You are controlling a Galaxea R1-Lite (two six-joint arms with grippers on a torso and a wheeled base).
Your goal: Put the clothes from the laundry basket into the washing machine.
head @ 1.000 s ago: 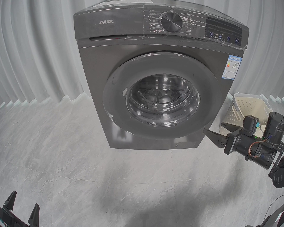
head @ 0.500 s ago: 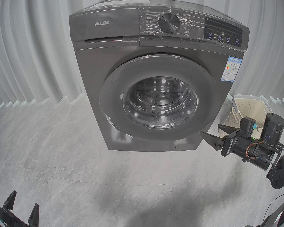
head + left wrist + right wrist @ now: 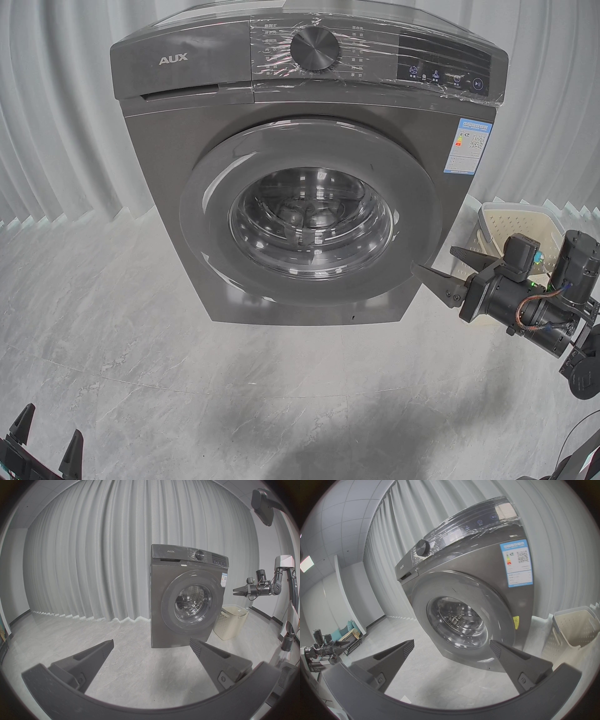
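A grey front-loading washing machine stands on the floor with its round door shut. A cream laundry basket sits on the floor at the machine's right side; the part of its inner wall that shows is bare. My right gripper is open and empty, its tips level with the lower right rim of the door and just in front of the basket. My left gripper hangs open and empty low at the near left, far from the machine.
Pale pleated curtains run behind the machine and basket. Grey tiled floor lies open in front of the machine. A blue label is stuck at the upper right of the machine's front.
The whole head picture has shifted, so the camera moved; the machine now sits further left and larger. The right gripper stays open by the door's right rim. The left gripper is unchanged.
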